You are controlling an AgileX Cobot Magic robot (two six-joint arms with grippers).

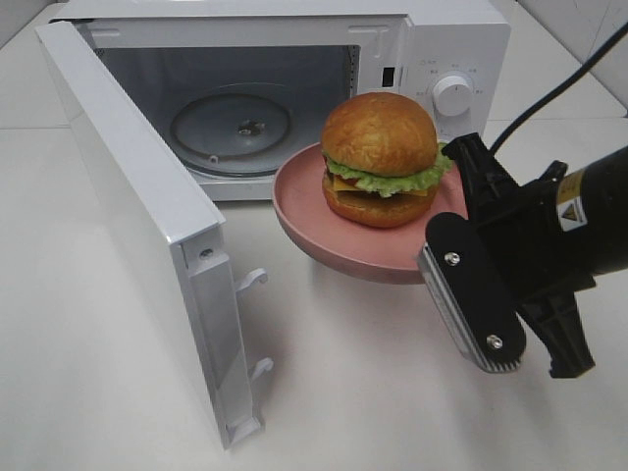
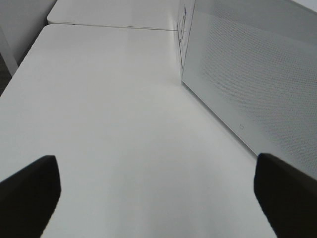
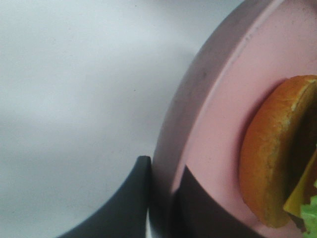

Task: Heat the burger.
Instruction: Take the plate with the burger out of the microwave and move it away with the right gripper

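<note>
On the right side of the table, the right gripper [image 1: 453, 257] is clamped on the rim of the pink plate [image 1: 314, 221] and holds it in the air, in front of the open microwave [image 1: 432, 39]. The burger [image 1: 380, 159] stands upright in the middle of this plate, not touching the fingers. Behind the plate is the empty cavity with the glass turntable [image 1: 232, 126], and nothing stands between the plate and the opening. The microwave door [image 1: 137, 206] is swung wide to the left, with its latch hooks showing on the edge. A black cable [image 1: 559, 88] runs behind the arm, near the control knob [image 1: 453, 95]. The right wrist view shows closely what the high camera hides: the two dark fingers [image 3: 124, 208] pinch the plate [image 3: 218, 124] edge from both sides, with the burger [image 3: 270, 158] near. The left gripper [image 2: 158, 193] appears only in the left wrist view, its jaws wide apart and empty above the white table [image 2: 109, 124], beside the outer face of the door [image 2: 257, 74].
</note>
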